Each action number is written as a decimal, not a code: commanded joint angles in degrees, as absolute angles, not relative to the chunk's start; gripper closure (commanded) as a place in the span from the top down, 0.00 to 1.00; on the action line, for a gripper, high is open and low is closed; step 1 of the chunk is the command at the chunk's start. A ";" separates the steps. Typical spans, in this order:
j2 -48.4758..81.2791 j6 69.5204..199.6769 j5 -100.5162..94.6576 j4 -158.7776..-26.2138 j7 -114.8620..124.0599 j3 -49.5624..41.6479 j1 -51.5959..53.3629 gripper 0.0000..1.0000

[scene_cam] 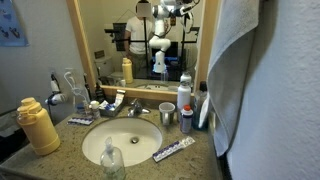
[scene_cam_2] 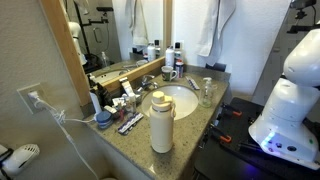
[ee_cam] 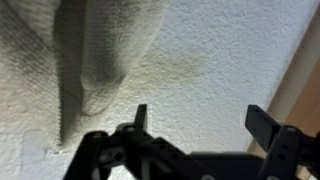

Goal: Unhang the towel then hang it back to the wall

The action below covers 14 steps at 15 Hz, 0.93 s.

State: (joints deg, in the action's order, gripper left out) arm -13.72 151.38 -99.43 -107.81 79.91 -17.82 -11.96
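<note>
- Gripper (ee_cam: 200, 128): seen from the wrist view along the lower edge. Its two dark fingers (ee_cam: 140, 120) stand wide apart, with nothing between them.
- Towel (ee_cam: 90, 50): pale terry cloth ahead of the hand, above and to the picture-left of the nearer finger. Its lowest fold ends just short of that finger. No finger touches the cloth.
- Wall (ee_cam: 220, 60): rough white surface straight ahead of the gap between the fingers, filling most of the wrist view.
- Tan strip (ee_cam: 305, 95): beyond the finger at the picture's right. What it is cannot be told.
- Towel in both exterior views (scene_cam: 235, 70) (scene_cam_2: 215, 25): it hangs in long folds against the wall (scene_cam: 290, 100) (scene_cam_2: 255, 45), above the far end of the counter (scene_cam: 200, 162) (scene_cam_2: 125, 150).
- Sink (scene_cam: 140, 140) (scene_cam_2: 185, 100): set into the counter, below and to the side of the hanging cloth.
- Yellow bottle (scene_cam: 38, 125) (scene_cam_2: 160, 122): upright on the counter, well apart from the towel.
- Mirror (scene_cam: 140, 40): wood-framed, behind the sink.
- Robot body (scene_cam_2: 290, 100): white, beside the counter.
</note>
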 commanded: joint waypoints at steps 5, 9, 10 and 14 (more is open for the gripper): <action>-19.52 154.13 -94.38 -113.28 73.43 -17.19 -10.70 1.00; -24.83 150.44 -84.12 -118.77 63.27 -14.71 -9.80 1.00; -26.16 149.79 -81.65 -119.93 60.92 -13.95 -9.65 1.00; -31.58 147.48 -68.78 -125.02 47.76 -11.15 -7.30 1.00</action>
State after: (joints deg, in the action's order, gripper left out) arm -26.39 150.00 -76.50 -120.16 56.62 -12.72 -9.36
